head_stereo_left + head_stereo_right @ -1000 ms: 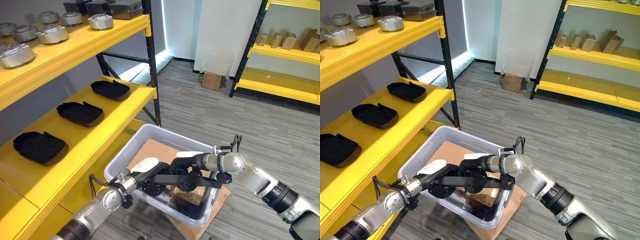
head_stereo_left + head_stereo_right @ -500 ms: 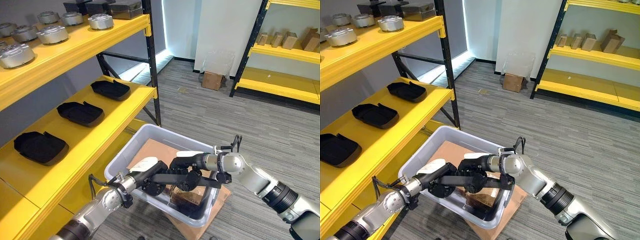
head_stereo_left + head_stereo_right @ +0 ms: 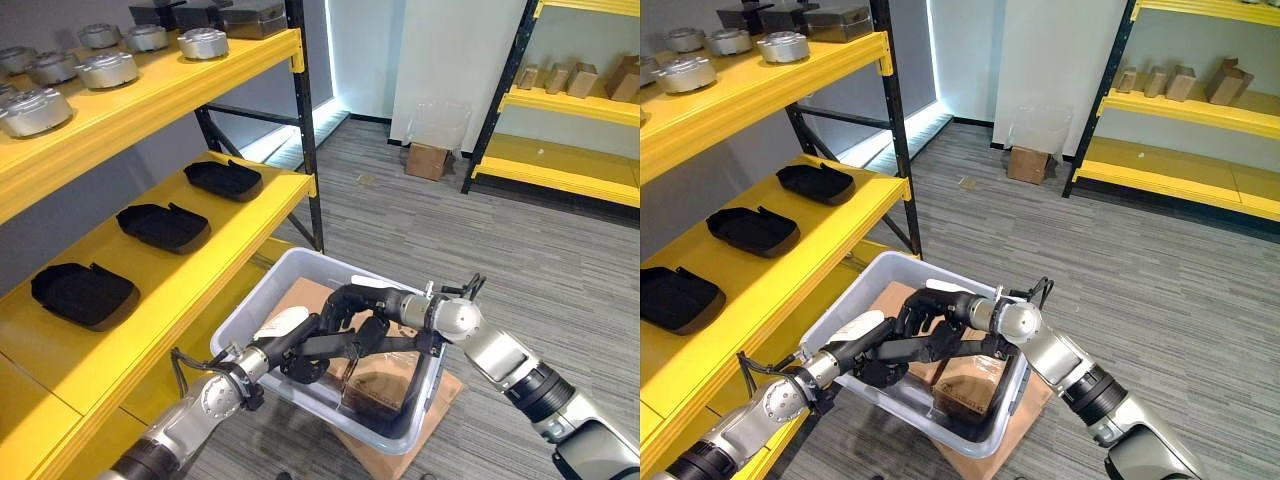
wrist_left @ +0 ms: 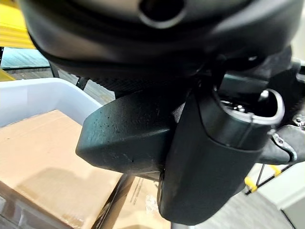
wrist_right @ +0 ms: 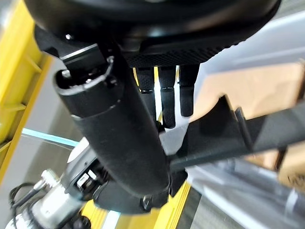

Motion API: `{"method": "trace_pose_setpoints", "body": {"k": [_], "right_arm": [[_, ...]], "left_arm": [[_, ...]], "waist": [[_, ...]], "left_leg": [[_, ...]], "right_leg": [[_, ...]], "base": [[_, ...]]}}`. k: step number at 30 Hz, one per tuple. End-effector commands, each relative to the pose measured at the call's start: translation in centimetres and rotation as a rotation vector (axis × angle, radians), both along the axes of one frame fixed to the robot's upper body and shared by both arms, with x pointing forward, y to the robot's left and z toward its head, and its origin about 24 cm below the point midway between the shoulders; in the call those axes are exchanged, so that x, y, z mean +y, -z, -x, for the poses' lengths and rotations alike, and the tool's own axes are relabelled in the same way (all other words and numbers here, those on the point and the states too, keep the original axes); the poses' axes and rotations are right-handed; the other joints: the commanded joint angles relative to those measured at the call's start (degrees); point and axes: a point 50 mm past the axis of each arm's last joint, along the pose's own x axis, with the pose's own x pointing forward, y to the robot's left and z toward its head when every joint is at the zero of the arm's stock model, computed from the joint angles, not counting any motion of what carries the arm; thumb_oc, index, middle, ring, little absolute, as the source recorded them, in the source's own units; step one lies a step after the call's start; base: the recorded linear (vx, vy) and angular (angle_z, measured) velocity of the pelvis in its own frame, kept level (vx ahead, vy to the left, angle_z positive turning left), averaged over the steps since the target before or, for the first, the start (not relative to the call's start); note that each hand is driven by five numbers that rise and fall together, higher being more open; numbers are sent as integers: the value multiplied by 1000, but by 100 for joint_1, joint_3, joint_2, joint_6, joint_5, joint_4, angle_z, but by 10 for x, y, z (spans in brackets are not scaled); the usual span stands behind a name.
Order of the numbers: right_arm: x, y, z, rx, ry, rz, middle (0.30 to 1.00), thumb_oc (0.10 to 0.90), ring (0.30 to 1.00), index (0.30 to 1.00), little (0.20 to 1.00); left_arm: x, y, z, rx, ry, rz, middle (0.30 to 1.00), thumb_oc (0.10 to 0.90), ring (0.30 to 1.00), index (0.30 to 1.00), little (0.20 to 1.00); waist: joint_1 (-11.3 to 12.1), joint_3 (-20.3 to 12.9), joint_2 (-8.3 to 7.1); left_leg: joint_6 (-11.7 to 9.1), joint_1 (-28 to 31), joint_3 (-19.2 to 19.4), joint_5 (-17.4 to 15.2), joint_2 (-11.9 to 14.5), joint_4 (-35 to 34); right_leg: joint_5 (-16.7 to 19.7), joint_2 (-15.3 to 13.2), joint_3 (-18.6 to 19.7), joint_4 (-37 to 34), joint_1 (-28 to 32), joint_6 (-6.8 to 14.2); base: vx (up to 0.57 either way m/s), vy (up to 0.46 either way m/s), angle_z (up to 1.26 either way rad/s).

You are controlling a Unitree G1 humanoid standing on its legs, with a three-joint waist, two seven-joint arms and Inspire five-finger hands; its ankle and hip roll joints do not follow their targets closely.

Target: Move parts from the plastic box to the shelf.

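Observation:
A grey plastic box (image 3: 254,309) stands on the floor beside the yellow shelf (image 3: 214,262). Inside it both hands meet on a flat black part (image 3: 321,348), held over the cardboard cartons (image 4: 43,152). My left hand (image 3: 294,340), with a white thumb cover, reaches in over the near wall; its thumb (image 4: 214,157) curls onto the black part (image 4: 128,133). My right hand (image 3: 357,309) arches over the part from the right, with the part (image 5: 214,138) between its thumb (image 5: 119,133) and its fingers (image 5: 169,95).
Three black parts (image 3: 162,225) lie on the middle shelf board. Round metal parts (image 3: 105,68) sit on the top board. A brown carton (image 3: 385,385) lies in the box's right end. Across the floor, a small cardboard box (image 3: 427,160) sits by another yellow rack (image 3: 560,165).
My right hand has risen a little and shifted towards the box's far side, and now arches over the black part close to the left hand. The left hand has hardly moved.

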Motion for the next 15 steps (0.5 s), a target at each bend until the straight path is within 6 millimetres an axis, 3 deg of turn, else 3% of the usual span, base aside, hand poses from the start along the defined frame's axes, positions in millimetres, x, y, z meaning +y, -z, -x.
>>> {"method": "trace_pose_setpoints", "body": {"k": [1,4,7,9,10,11,15], "right_arm": [[11,-89,-20,-429,-19,-88,1000,900,1000,1000,1000],[-11,-106,-23,-606,60,-11,1000,900,1000,1000,1000],[-37,-140,-18,-831,126,142,1000,900,1000,1000,1000],[-46,-150,-15,-888,151,188,1000,900,1000,1000,1000],[-54,-159,-10,-925,165,217,1000,900,1000,1000,1000],[-73,-177,7,-990,188,273,1000,900,1000,1000,1000],[-91,-180,24,-955,195,268,1000,900,1000,1000,1000]], "left_arm": [[-28,-43,-14,-170,113,178,300,400,300,300,300],[-20,-41,-11,-163,99,172,300,400,300,300,300],[-7,-40,-10,-158,67,175,300,400,300,300,300],[-4,-41,-10,-158,56,174,300,400,300,300,300],[-1,-41,-8,-157,45,172,300,400,300,300,300],[10,-38,-2,-163,9,171,300,400,300,300,300],[23,-37,5,-168,-29,169,300,400,300,300,300]], "waist": [[28,-181,-109],[13,-185,-115],[-37,-193,-112],[-43,-195,-116],[-58,-200,-123],[-139,-197,-138],[-209,-196,-168]], "left_leg": [[316,5,-168,-940,133,795],[313,-13,-192,-926,141,789],[307,-29,-218,-934,146,796],[308,-30,-229,-933,144,793],[302,-30,-223,-928,149,794],[293,-26,-200,-923,162,794],[289,-22,-185,-917,171,790]], "right_leg": [[-394,-229,-245,577,-131,-63],[-390,-236,-260,580,-135,-53],[-409,-226,-247,606,-153,-49],[-411,-221,-240,604,-151,-48],[-410,-219,-236,602,-149,-47],[-418,-207,-211,615,-155,-50],[-423,-193,-166,617,-162,-48]], "base": [[21,6,3],[5,4,2],[8,12,0],[0,0,0],[24,36,0],[21,34,0],[4,9,0]]}}
